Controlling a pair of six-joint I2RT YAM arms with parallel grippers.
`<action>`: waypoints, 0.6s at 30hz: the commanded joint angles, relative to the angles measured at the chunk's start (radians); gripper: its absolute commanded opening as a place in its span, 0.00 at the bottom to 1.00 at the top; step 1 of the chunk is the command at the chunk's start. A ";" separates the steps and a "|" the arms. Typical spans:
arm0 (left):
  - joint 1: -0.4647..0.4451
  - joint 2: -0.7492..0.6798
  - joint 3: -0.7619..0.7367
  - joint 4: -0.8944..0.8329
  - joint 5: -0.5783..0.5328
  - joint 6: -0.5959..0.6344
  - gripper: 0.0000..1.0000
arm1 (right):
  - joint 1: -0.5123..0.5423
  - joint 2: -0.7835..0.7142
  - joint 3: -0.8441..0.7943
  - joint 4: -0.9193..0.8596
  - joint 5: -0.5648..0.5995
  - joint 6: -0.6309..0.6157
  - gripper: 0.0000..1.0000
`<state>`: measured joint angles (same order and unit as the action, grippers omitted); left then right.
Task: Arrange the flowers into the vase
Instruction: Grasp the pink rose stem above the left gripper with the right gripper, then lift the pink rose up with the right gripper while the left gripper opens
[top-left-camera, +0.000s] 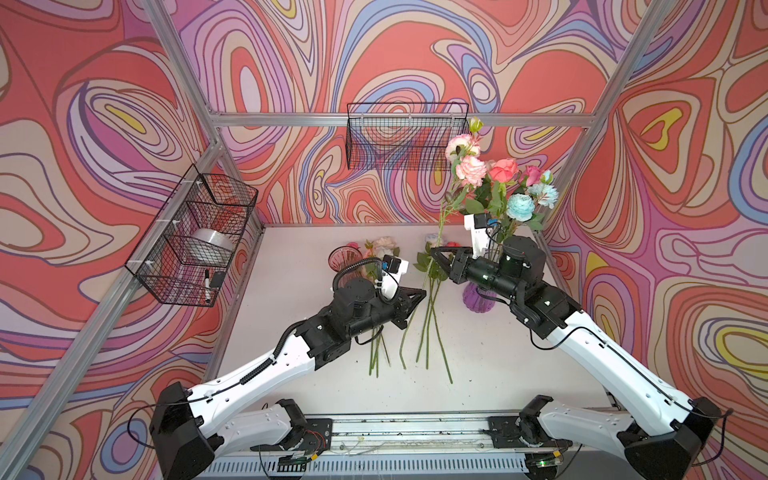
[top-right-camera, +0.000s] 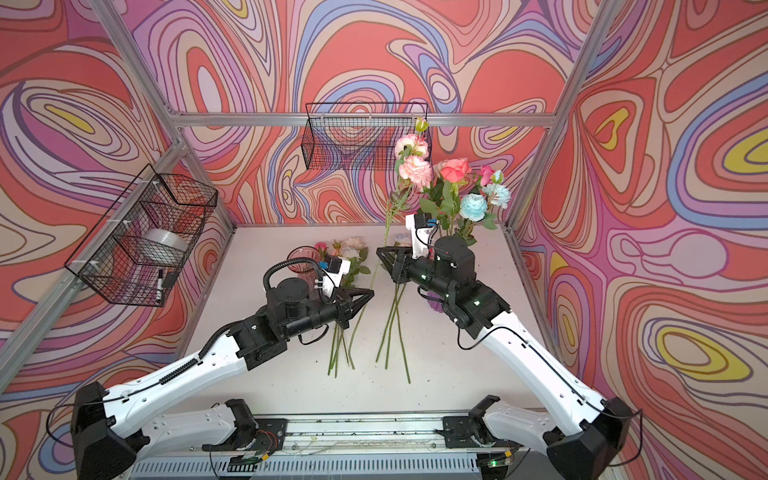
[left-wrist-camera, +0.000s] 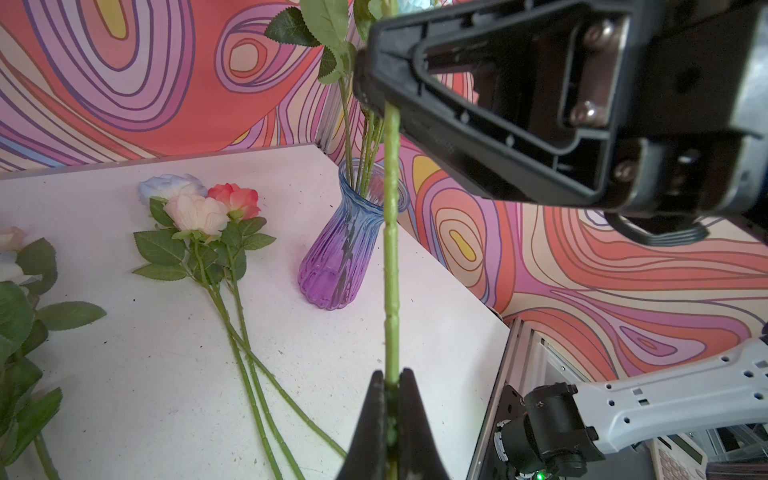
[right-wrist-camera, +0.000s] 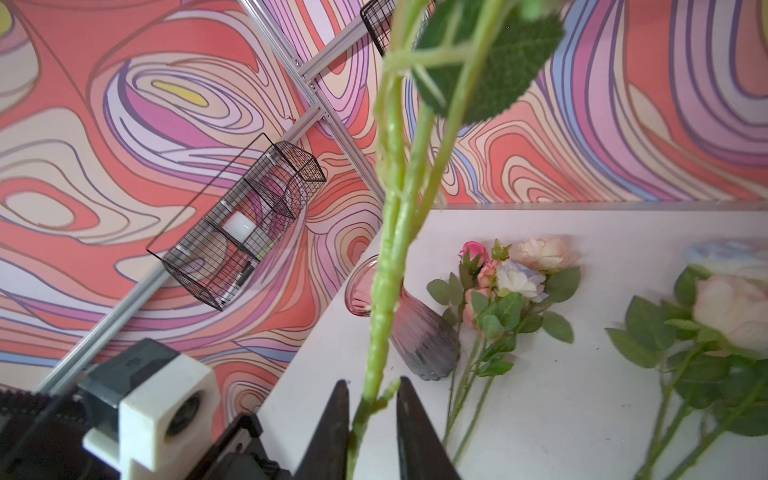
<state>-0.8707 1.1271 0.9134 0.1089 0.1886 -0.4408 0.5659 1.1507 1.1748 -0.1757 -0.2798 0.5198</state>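
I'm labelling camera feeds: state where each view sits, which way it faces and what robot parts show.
Top views: high at the front, facing down toward the back wall; both arms, left gripper and right gripper.
Left wrist: on the left arm, looking along its gripper at the long stem and blue-purple vase; right gripper shows.
Right wrist: on the right arm, looking along its gripper at the pink vase; left wrist camera shows.
Shared: both wrist views show that stem.

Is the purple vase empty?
No: the left wrist view shows several green stems standing in the upright purple vase.
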 joint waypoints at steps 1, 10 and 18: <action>-0.001 -0.012 -0.008 0.044 0.007 0.015 0.00 | 0.003 0.006 0.032 0.028 0.020 0.002 0.07; -0.001 -0.020 -0.004 0.027 -0.031 0.020 0.38 | 0.006 0.007 0.087 -0.013 0.032 -0.046 0.01; -0.002 -0.062 -0.011 0.003 -0.156 0.049 0.68 | 0.008 -0.016 0.165 -0.081 0.166 -0.158 0.01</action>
<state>-0.8707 1.0943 0.9115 0.1154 0.0937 -0.4187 0.5728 1.1542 1.3006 -0.2352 -0.1936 0.4324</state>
